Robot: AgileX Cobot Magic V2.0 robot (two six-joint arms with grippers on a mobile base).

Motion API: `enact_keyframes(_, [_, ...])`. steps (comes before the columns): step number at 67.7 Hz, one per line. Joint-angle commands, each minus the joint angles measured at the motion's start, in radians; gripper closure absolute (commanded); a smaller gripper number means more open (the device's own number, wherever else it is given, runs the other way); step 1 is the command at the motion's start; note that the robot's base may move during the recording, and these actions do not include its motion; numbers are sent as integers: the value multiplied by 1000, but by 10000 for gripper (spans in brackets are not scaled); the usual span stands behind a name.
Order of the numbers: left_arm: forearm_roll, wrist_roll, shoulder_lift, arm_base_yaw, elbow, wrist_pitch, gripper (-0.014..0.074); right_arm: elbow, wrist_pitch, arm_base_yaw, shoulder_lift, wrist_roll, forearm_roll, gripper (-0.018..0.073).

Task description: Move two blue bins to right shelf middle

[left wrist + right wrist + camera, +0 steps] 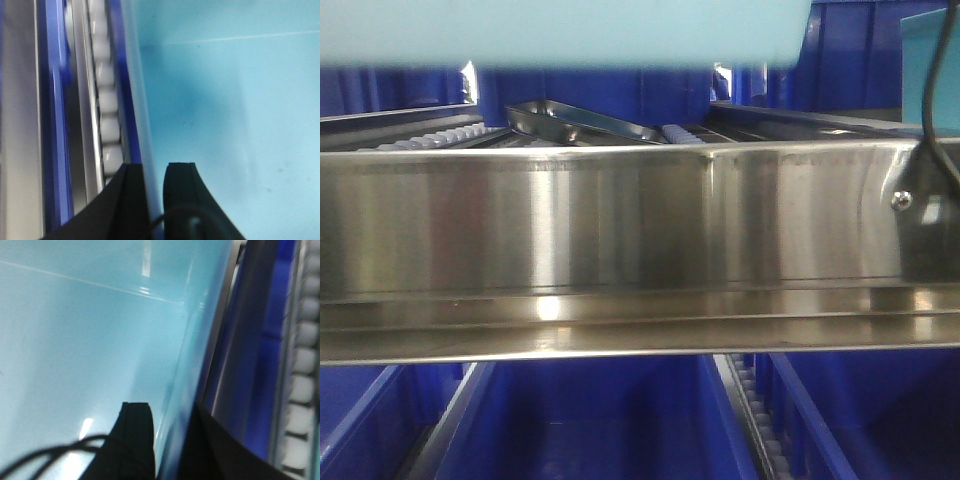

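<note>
Industrial storage setting, warehouse or stockroom type. A metal flow rack has a brushed stainless front beam running left to right across the front view. Lanes of white rollers run along the shelf level. Dark blue plastic bins stand side by side on the level below, with more blue at the far back. Pale blue bin near, at top. A steel tray lies tilted on the rack.

There's the left end effector, dark fingers drawn close, pinching the bin wall between them. And the right end effector matches it, one finger on each side of a wall.
</note>
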Motion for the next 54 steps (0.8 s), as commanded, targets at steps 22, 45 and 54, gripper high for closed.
enact_keyframes(22, [-62, 12, -24, -80, -209, -12, 707, -232, 41, 2, -32, -19, -2, 713])
enact_keyframes(45, [-35, 12, -24, -80, -209, -12, 707, -239, 36, 2, -33, -19, -43, 713])
enact_keyframes(54, [-32, 12, -24, -80, -209, -12, 707, -239, 34, 2, -33, -19, -43, 713])
